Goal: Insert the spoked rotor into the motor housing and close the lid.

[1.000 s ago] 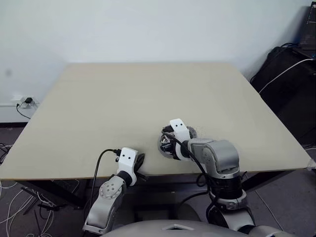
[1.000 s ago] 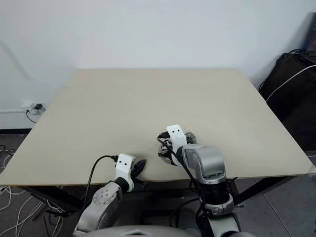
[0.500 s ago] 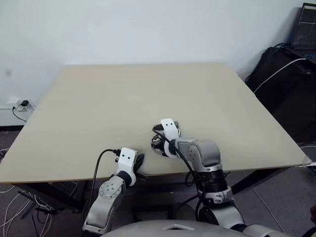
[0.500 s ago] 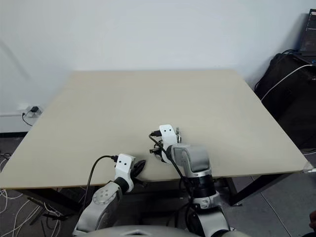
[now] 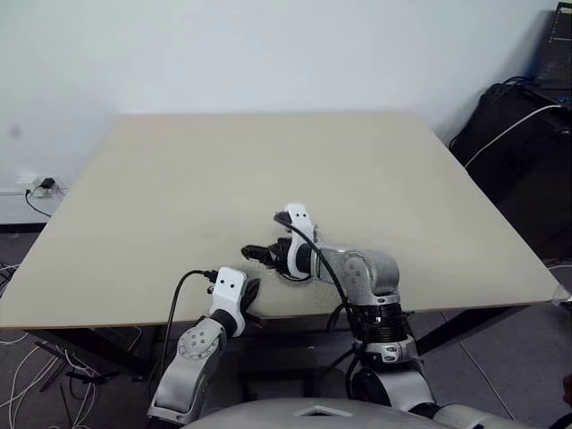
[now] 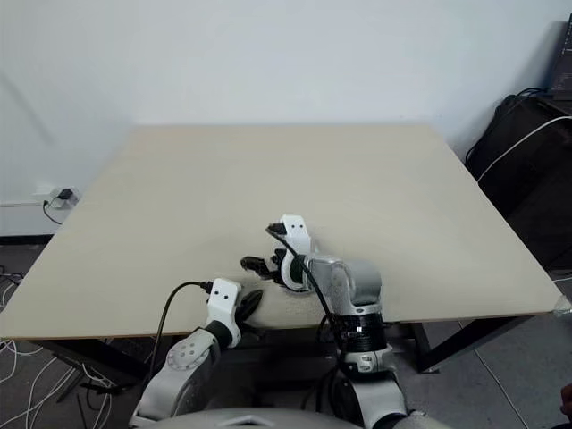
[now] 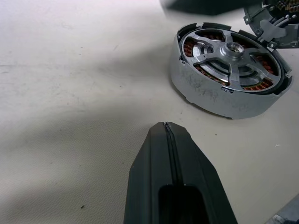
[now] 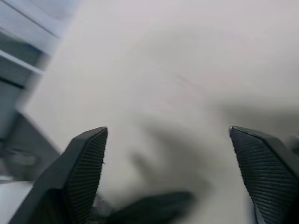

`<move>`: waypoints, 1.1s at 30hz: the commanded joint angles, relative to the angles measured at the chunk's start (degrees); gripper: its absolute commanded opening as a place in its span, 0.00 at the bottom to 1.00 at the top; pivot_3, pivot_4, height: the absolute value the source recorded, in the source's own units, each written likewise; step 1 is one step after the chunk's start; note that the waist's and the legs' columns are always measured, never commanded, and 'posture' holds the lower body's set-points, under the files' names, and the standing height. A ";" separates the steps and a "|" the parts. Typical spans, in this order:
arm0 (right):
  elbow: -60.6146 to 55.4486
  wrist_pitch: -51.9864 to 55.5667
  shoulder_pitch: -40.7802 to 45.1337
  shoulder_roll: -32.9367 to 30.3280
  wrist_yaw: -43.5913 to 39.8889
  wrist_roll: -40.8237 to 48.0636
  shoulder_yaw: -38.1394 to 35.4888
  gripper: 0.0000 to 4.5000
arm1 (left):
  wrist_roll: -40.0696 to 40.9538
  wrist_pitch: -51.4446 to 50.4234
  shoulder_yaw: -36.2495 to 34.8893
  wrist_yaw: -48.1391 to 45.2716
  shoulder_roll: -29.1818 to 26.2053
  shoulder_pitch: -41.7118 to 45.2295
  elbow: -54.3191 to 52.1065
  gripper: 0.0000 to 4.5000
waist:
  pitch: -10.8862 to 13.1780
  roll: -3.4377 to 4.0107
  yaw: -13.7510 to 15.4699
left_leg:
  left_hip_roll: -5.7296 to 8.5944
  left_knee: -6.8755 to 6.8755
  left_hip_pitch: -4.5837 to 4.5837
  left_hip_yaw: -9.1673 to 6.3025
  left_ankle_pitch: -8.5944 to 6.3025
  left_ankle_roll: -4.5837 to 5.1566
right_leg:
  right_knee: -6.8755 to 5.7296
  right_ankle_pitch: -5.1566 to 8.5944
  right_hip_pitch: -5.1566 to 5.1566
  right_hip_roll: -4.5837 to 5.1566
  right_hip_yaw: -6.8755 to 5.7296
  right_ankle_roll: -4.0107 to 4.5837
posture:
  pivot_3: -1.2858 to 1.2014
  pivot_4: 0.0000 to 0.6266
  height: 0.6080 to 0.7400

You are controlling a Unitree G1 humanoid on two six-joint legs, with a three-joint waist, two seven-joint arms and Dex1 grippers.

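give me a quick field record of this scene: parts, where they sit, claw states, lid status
surface: beige table
motor housing: on the table near its front edge, copper windings visible in the gaps
spoked rotor: seated in the housing, spokes and hub facing up
lid: not on the housing
left claw: shut, empty, pointing toward the housing, apart from it
right claw: open wide, empty, above the table

Both arms have rounded silver-grey metal segments, ending in white wrist housings marked with two small dark dots. Black cables loop along them. Each end effector has black fingers; the right end effector [image 8: 170, 177] shows ridged pads [image 8: 88, 163].
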State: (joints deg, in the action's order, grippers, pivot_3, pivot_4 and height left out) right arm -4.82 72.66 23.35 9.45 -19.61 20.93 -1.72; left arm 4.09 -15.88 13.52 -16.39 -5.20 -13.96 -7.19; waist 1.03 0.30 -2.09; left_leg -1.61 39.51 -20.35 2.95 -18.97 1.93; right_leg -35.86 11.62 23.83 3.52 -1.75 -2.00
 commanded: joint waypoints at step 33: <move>-27.04 -53.92 -18.23 -12.50 4.44 -6.26 9.64 0.01 | -0.66 2.92 0.53 -0.88 -1.92 2.61 -2.10 0.00 | 0.06 0.04 0.07 | 0.00 0.02 0.08 0.04 0.01 -0.01 | 0.00 0.19 -0.06 0.00 0.02 -0.19 | 0.52 0.00 1.00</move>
State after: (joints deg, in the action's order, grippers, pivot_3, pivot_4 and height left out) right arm -30.67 21.04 4.96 -3.58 -16.08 15.13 8.32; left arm 3.84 -14.49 14.07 -17.50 -7.01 -12.28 -7.32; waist 1.10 0.35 -2.01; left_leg -1.61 39.53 -20.27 2.99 -18.96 1.92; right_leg -35.86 11.81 23.77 3.53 -1.73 -2.19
